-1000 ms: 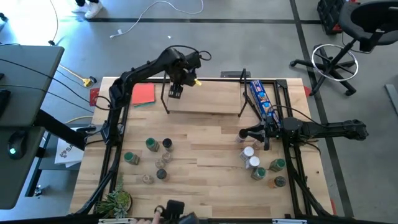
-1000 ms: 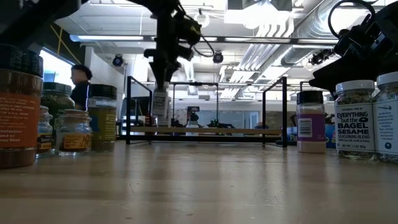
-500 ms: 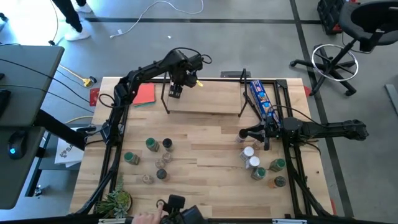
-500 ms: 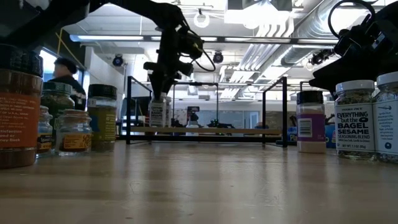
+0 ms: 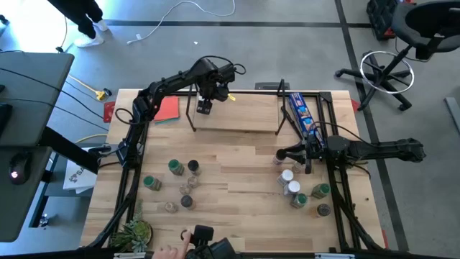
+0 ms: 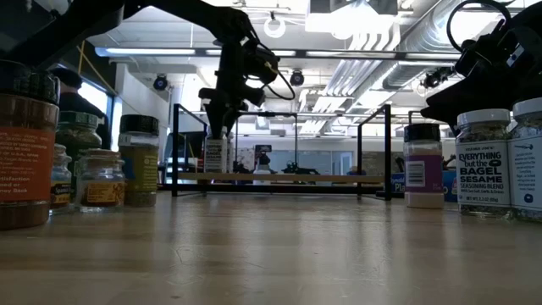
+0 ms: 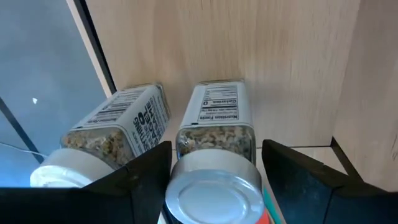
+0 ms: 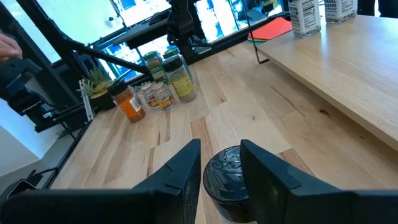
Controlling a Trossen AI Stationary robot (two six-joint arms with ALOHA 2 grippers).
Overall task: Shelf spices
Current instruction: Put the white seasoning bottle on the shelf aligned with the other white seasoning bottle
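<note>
Our left end effector (image 7: 211, 180) has its fingers spread around a silver-lidded jar (image 7: 214, 140) standing on the shelf (image 5: 237, 119) beside another jar (image 7: 112, 134), so it stays, while our right end effector (image 8: 221, 171) straddles a black-lidded jar (image 8: 227, 180) near the shelf, grip unclear.

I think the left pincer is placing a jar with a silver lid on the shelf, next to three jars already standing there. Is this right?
Not quite: only one jar, white-lidded, already stands on the shelf, not three. The left wrist view shows it beside the silver-lidded jar between the fingers of the left pincer, which are spread beside it.
</note>
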